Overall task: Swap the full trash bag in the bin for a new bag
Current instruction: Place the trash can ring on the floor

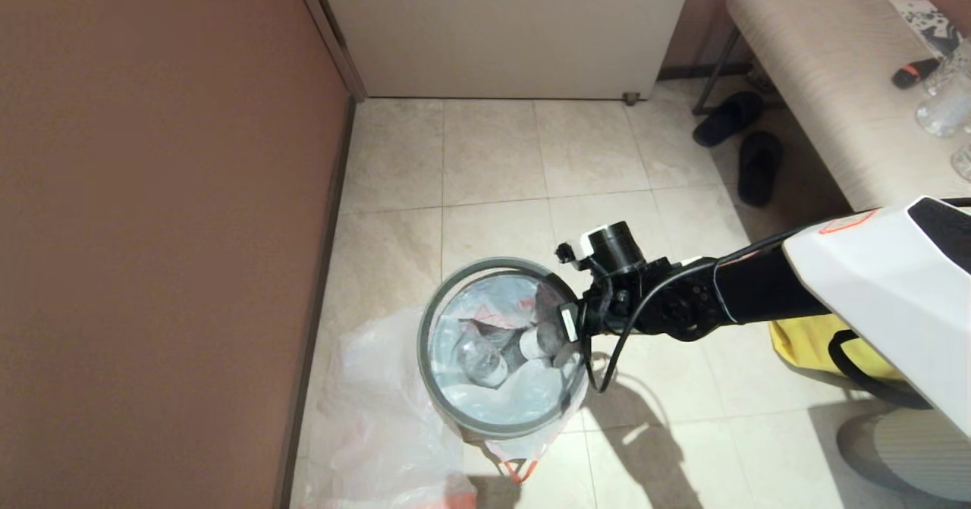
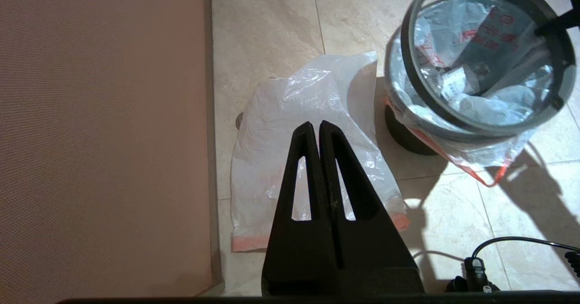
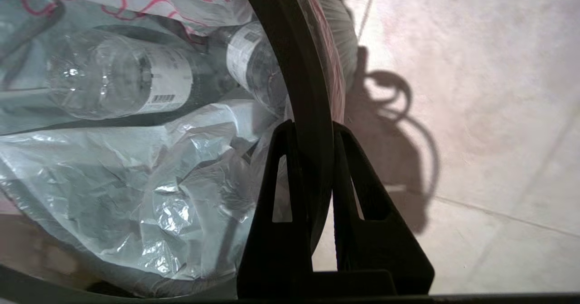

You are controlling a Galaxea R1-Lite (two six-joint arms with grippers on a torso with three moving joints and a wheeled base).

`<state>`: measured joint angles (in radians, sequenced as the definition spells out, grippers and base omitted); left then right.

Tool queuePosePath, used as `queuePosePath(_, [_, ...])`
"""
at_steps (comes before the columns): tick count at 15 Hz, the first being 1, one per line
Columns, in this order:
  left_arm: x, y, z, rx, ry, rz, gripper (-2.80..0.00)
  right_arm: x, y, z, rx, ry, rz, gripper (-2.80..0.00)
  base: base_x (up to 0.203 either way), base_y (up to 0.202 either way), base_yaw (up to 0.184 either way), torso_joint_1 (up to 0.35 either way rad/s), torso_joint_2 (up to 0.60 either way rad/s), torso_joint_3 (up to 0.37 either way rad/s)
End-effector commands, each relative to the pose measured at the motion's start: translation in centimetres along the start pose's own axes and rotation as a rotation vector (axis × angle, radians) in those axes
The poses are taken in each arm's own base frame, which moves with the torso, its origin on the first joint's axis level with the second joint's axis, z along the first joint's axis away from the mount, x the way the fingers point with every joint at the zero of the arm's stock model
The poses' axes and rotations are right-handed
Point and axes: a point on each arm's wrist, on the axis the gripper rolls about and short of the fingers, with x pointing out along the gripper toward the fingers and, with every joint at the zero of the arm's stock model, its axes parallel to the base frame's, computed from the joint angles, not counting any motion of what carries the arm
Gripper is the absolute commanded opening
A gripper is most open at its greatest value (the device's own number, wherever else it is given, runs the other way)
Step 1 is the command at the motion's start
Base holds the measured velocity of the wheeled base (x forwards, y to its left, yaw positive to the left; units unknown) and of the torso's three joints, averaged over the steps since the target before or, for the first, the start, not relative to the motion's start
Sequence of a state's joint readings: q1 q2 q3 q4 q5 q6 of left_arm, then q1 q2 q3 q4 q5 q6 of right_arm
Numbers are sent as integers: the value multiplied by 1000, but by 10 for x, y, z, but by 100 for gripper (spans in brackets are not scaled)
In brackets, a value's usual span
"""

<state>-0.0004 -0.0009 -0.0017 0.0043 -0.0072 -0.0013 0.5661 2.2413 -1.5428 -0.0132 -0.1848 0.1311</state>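
Right gripper point(image 1: 573, 334) bites the grey ring point(image 1: 455, 410) at three o'clock on the bin, likely to free the full bag point(image 1: 485, 357). Left gripper point(image 2: 317, 129), fingers together, idles above the new bag point(image 2: 272, 127). Fingers point(image 3: 349, 177) straddle the ring point(image 3: 299, 68).

Gripper: right gripper point(image 3: 312, 129), two black triangular fingers closed on the thin grey ring point(image 3: 299, 68), one finger either side.
Inside ring: translucent white plastic bag point(image 3: 136, 195), crumpled, with clear plastic bottles point(image 3: 122, 84) lying on it.
Outside ring: beige tiled floor point(image 3: 489, 113).
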Motion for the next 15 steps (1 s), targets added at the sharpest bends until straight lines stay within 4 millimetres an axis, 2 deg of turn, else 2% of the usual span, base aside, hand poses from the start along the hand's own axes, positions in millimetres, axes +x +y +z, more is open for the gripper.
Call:
queuePosePath(1, [0,0,0,0,1,0,-280,5,-1,-2,45,-2,28,-280,0,0,0,0,0,0])
queuePosePath(5, [0,0,0,0,1,0,-280,2,-2,0,49,-8,25,-280,0,0,0,0,0,0])
queuePosePath(7, [0,0,0,0,1,0,-280,-11,-3,8,81,-34,35,-280,0,0,0,0,0,0])
queuePosePath(9, [0,0,0,0,1,0,-280,-15,-1,10,112,-33,60,-280,0,0,0,0,0,0])
queuePosePath(12, [0,0,0,0,1,0,-280,-8,0,-2,103,23,49,-280,0,0,0,0,0,0])
queuePosePath(13, [0,0,0,0,1,0,-280,-6,-1,-4,100,31,45,0,0,0,0,0,0,0])
queuePosePath(15, [0,0,0,0,1,0,-280,1,-1,-10,95,52,35,0,0,0,0,0,0,0])
